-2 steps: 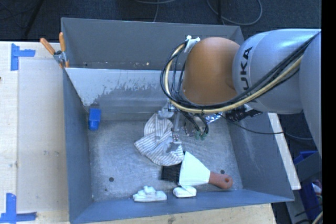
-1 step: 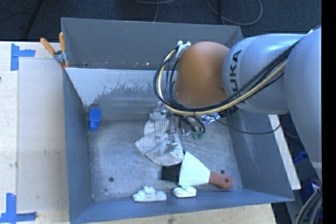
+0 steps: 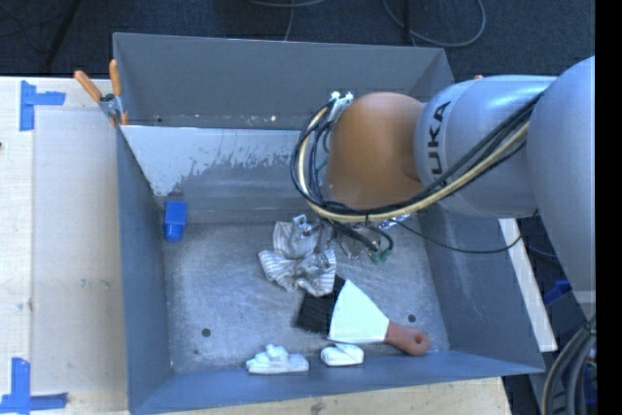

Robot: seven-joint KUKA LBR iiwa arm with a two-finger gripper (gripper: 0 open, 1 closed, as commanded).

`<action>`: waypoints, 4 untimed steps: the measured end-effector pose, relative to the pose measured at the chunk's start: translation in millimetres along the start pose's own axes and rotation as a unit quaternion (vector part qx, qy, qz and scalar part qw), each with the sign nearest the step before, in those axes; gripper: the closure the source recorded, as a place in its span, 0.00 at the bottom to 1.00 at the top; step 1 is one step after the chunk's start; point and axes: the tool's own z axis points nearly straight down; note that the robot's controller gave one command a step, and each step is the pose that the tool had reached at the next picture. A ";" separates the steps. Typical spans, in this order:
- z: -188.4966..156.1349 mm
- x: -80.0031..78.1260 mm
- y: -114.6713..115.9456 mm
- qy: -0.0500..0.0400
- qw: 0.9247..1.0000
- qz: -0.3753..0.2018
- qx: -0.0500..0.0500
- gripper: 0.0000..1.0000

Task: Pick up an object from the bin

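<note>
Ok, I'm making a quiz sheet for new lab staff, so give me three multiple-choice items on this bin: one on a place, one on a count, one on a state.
1. Where in the bin does the blue block lie?
A. near the left wall
B. in the front right corner
C. in the very middle

2. How many small white things lie by the front wall?
A. one
B. two
C. four

3. How does the grey cloth lie?
A. folded flat
B. crumpled in a heap
C. draped over the rim

Answers: 1 A, it sits at the left, at the foot of the back slope. 2 B, a pair lies side by side there. 3 B, it is bunched into folds mid-bin.
</note>
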 end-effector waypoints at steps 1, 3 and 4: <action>0.0 -0.1 -0.1 0.000 1.000 0.000 0.000 1.00; -4.0 -0.6 -0.4 -0.007 1.000 0.001 0.002 1.00; -6.9 0.7 0.0 -0.005 1.000 0.001 0.001 1.00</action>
